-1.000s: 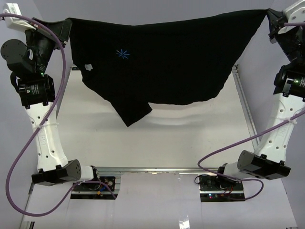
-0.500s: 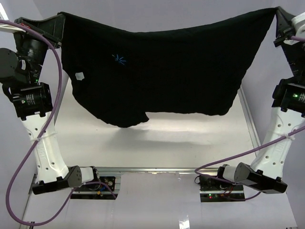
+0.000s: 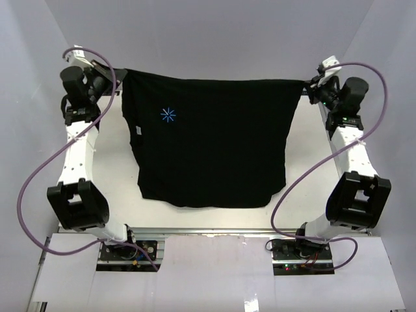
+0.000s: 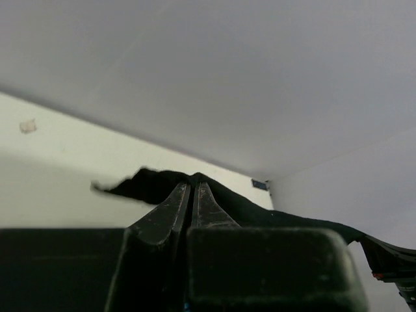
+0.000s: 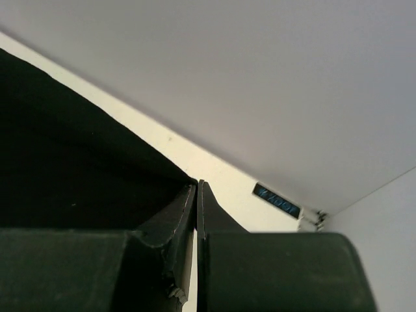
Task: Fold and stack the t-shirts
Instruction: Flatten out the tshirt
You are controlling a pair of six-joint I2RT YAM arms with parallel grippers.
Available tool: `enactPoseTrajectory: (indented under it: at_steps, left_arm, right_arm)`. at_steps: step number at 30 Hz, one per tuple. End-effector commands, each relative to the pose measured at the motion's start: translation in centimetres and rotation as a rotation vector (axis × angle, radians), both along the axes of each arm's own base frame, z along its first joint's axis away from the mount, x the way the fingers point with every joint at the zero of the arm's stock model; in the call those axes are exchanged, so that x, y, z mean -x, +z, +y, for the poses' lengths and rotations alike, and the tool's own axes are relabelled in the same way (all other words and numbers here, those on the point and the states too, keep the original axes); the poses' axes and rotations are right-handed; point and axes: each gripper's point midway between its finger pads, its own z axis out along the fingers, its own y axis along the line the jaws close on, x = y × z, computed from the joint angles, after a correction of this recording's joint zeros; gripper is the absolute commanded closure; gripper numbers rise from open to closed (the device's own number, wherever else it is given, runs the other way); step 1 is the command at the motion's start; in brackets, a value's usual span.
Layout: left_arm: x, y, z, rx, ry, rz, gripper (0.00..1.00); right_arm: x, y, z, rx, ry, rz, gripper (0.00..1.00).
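The black t-shirt [image 3: 214,149] is spread wide over the white table [image 3: 110,175], with a small blue star mark [image 3: 168,115] near its upper left. Its far edge is stretched taut between my two grippers. My left gripper [image 3: 121,83] is shut on the far left corner. In the left wrist view its jaws [image 4: 193,186] pinch a peak of the black fabric [image 4: 273,211]. My right gripper [image 3: 306,88] is shut on the far right corner. In the right wrist view the cloth [image 5: 65,162] runs off to the left of the shut jaws [image 5: 197,184].
A metal frame rail [image 3: 208,231] runs along the table's near edge, just below the shirt's hem. Purple cables [image 3: 39,175] loop beside both arms. White walls [image 3: 214,32] close in the far side and both flanks. A blue label [image 5: 276,200] sits at the table's far corner.
Both arms have reached out and down towards the far side, carrying the shirt with them. It hung high and sagging before; now it hangs lower over the table, its far edge still held up.
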Motion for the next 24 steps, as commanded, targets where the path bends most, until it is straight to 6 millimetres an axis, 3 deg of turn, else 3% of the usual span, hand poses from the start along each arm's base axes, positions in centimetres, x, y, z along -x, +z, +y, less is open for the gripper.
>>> enactPoseTrajectory:
  at_steps: [1,3,5,6,7,9,12,15,17,19,24]
  left_arm:
    - [-1.5,-0.3,-0.7,-0.040,0.016,-0.046,0.92]
    - [-3.0,-3.3,-1.0,-0.052,0.015,0.009,0.93]
    - [-3.8,-6.4,-1.6,-0.060,0.035,0.071,0.92]
    - [-4.1,-7.6,-1.9,-0.064,0.037,0.091,0.92]
    - [-4.6,-9.9,-1.6,-0.063,0.063,0.136,0.92]
    - [-5.1,-11.7,-1.6,-0.067,0.075,0.169,0.92]
    - [-5.9,-13.1,-1.4,-0.074,0.083,0.197,0.92]
    - [-6.2,-11.8,-1.4,-0.098,0.071,0.173,0.92]
    - [-5.6,-9.4,-1.7,-0.111,0.056,0.130,0.92]
    - [-4.8,-7.7,-1.9,-0.119,0.044,0.111,0.92]
    - [0.3,0.3,-2.7,-0.156,0.029,-0.037,0.92]
  right_arm:
    - [-2.0,0.4,0.0,0.040,-0.045,-0.103,0.94]
    - [-3.8,-2.5,0.7,0.039,-0.040,-0.048,0.94]
    - [-4.9,-4.2,1.4,0.039,-0.033,-0.023,0.94]
    - [-6.0,-6.1,1.1,0.039,-0.057,0.013,0.94]
    - [-6.6,-6.4,1.1,0.038,-0.068,0.015,0.94]
    - [-8.0,-8.5,1.3,0.040,-0.088,0.056,0.94]
    - [-9.1,-8.7,1.5,0.042,-0.087,0.061,0.94]
    - [-9.5,-6.8,1.5,0.032,-0.078,0.030,0.94]
    - [-9.2,-4.8,1.2,0.024,-0.070,0.001,0.94]
    - [-8.0,-2.0,1.5,-0.002,-0.042,-0.037,0.94]
    - [-2.7,5.5,1.8,-0.001,0.020,-0.161,0.94]
